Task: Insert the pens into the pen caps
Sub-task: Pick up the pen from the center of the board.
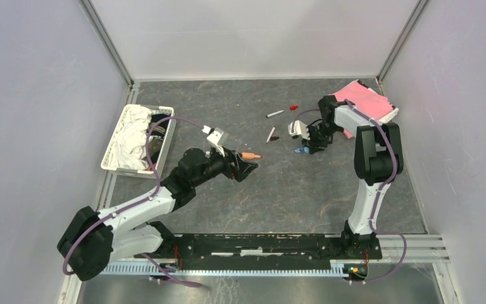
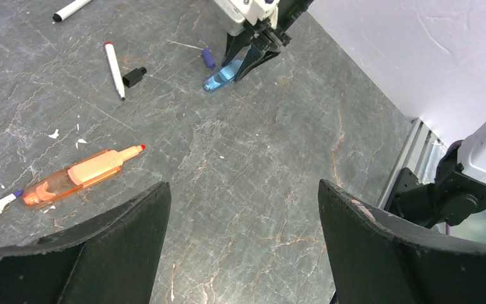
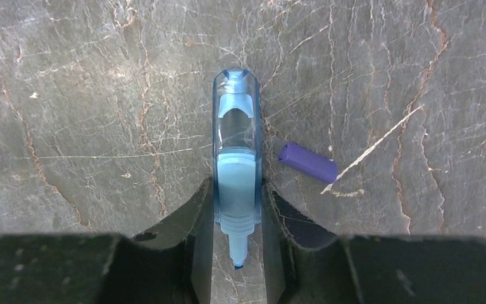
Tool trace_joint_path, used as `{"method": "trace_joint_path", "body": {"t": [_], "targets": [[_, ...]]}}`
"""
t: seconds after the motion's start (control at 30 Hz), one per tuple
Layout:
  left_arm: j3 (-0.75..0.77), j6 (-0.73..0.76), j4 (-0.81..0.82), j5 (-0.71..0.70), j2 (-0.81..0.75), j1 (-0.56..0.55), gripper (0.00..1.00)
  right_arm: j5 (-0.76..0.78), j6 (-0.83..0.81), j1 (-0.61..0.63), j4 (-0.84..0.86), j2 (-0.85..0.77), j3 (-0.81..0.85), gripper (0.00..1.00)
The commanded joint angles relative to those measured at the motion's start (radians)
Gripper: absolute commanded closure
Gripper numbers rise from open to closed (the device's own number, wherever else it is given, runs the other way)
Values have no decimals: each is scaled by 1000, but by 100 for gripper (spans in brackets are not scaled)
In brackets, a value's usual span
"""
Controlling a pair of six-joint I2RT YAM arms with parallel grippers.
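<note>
No pen looks capped yet; right end effector (image 3: 237, 209) clasps the blue marker (image 3: 235, 120) lying on the desk (image 3: 88, 95), purple cap (image 3: 307, 163) just beside it; left end effector (image 2: 243, 209) gapes empty near the orange marker (image 2: 79, 176)

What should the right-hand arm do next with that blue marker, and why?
Probably lift the blue marker a little off the table. The right end effector has its fingers against both sides of it, so the grip looks made, yet the marker lies flat. The purple cap lies loose just beside it, and raising the marker would free it for capping.
</note>
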Motion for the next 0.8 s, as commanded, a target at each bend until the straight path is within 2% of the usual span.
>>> {"method": "trace_joint_path", "body": {"t": [0.0,0.27,0.4,0.53,0.63,0.77], "targets": [[-22,-49,98,21,-30,4,10,-1,9,12,21,-30,-90,85],[-100,-219,372,89,29,4,10,-200,163,11,135,-258,-260,99],[-128,-300,542,134,117,3,11,-319,315,11,277,-381,-357,100],[-144,-352,659,121,180,-5,11,-441,496,7,388,-480,-424,100],[-137,-379,686,50,209,-34,11,-543,637,6,479,-559,-480,100],[-95,-370,640,-167,231,-123,10,-618,905,7,768,-709,-637,100]]}}
